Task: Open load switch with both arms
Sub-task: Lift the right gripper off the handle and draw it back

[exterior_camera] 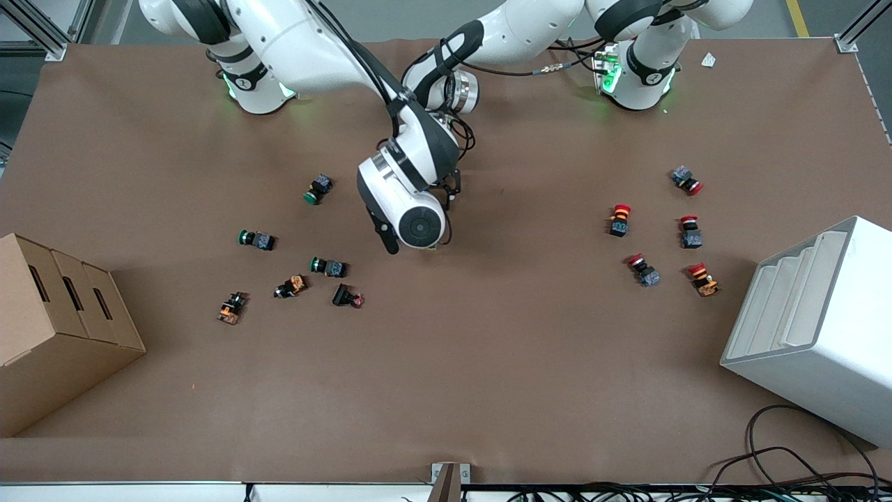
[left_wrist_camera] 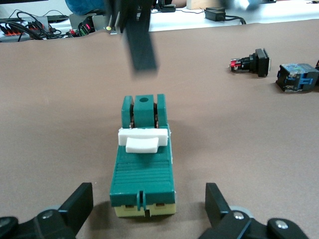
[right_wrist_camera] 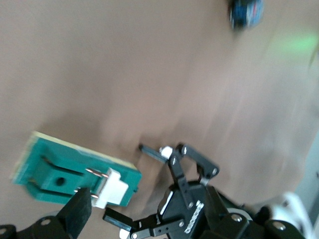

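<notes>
Two arms met at mid-table (exterior_camera: 488, 348), where the load switch (left_wrist_camera: 143, 164) lay flat, hidden under their wrists in the front view. The left claw (left_wrist_camera: 147, 191) was released, its jaws low on either side of the switch's end, apparently not touching it. The right claw (left_wrist_camera: 142, 47) hung just over the other end; it was released too. With the white lever (left_wrist_camera: 142, 139) seemingly unmoved and nothing gripped, both the bracing and the opening appeared left to do.
</notes>
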Tool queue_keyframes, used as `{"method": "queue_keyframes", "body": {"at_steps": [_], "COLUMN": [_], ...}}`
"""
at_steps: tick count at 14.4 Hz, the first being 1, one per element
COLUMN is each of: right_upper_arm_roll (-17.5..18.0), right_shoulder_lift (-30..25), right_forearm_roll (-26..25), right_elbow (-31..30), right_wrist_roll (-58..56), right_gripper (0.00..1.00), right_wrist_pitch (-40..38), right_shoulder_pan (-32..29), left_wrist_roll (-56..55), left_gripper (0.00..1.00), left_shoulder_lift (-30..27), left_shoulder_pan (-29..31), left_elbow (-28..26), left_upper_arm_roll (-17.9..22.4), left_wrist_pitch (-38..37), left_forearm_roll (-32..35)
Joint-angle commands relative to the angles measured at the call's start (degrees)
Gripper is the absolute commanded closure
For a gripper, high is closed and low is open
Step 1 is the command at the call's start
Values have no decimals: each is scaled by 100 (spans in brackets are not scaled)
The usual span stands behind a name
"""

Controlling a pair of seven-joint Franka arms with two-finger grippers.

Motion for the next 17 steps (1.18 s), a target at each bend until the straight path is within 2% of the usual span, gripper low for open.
{"method": "queue_keyframes", "body": {"at_steps": [1,2,5,9,12,14,17], "right_upper_arm_roll": [31,5,14,5,14,14,5], "right_shoulder_lift": [-609,-724,-997,-1383,-1683,-1823,-1850], "right_forearm_roll": [-879,-1083,-1146,-1199,-1550,-1542,-1551], "right_elbow": [-60,-95,-131,-166,-122,-105,254], "right_wrist_roll": [-1003,-1512,-3462,-6125,-8157,-9115,-9901], "right_gripper": [0,0,0,0,0,0,0], "right_wrist_pitch": [-235,-261,-349,-270,-270,-279,-331], "right_shoulder_pan": [-266,-397,-1222,-2268,-3041,-3629,-4176], "left_wrist_roll": [62,80,587,1264,2353,3099,4470], "left_gripper": [1,1,1,1,1,1,0], "left_shoulder_lift": [19,-103,-455,-701,-1017,-1394,-2097], "left_shoulder_pan": [-43,-43,-17,150,527,904,1660], "left_elbow": [33,59,401,1174,1728,1922,1958], "left_upper_arm_roll": [17,-17,-149,-150,-150,-167,-150], "left_wrist_pitch": [21,21,21,21,21,21,21], "left_forearm_roll": [-114,-350,-1623,-2617,-3706,-4461,-5648]}}
